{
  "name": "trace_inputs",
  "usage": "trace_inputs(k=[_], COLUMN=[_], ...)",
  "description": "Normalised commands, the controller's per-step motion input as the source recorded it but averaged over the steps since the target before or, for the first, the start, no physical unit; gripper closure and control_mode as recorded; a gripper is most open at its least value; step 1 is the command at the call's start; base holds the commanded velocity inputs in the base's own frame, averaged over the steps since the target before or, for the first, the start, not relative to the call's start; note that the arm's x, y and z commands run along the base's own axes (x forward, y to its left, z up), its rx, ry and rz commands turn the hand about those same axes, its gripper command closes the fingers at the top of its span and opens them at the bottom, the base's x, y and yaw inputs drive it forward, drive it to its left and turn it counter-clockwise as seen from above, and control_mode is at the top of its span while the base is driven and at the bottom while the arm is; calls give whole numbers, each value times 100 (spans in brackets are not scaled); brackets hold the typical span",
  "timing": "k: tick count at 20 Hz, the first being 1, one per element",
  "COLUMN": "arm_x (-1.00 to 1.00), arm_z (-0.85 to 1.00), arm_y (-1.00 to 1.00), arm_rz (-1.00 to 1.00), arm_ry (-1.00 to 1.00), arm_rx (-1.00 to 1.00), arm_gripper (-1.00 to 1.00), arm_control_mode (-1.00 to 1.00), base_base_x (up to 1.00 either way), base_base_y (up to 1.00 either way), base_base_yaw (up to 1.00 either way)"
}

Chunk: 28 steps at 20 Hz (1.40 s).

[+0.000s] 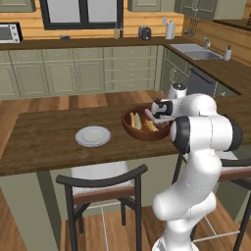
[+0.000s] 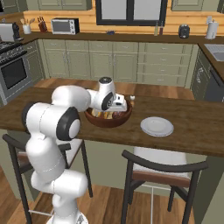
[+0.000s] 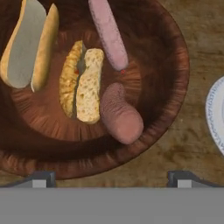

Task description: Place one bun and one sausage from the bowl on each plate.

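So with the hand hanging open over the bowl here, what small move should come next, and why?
Probably lower the open gripper into the bowl onto the near sausage and close. Both buns and both sausages lie in the bowl, and the plate holds nothing yet.

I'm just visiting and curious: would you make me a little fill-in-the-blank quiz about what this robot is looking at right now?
1. The buns and sausages lie inside a dark wooden ____.
2. In the hand view, the bowl holds two buns and ____ sausages.
3. The gripper hovers over the bowl with its jaws ____.
4. The pale plate on the wooden counter carries ____ food.

Missing words: bowl; two; open; no
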Motion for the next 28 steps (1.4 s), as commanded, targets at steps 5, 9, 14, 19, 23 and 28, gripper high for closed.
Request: trace_inputs(k=[5,9,14,19,23,28], arm_x=[42,34,5,0,0,-12], arm_z=[-11,-17,-30,-27,-4,14], arm_y=[-2,0,-4,0,0,-1], arm_rz=[0,0,0,0,0,0], arm_ry=[0,1,2,4,1,0], arm_rx=[0,0,0,0,0,0], arm_gripper=[-100,-100,-100,100,100,100], arm_control_mode=[-100,-100,-100,-100,-100,-100], base_base_x=[0,0,0,0,0,0], base_base_y=[0,0,0,0,0,0], base_base_yaw=[0,0,0,0,0,0])
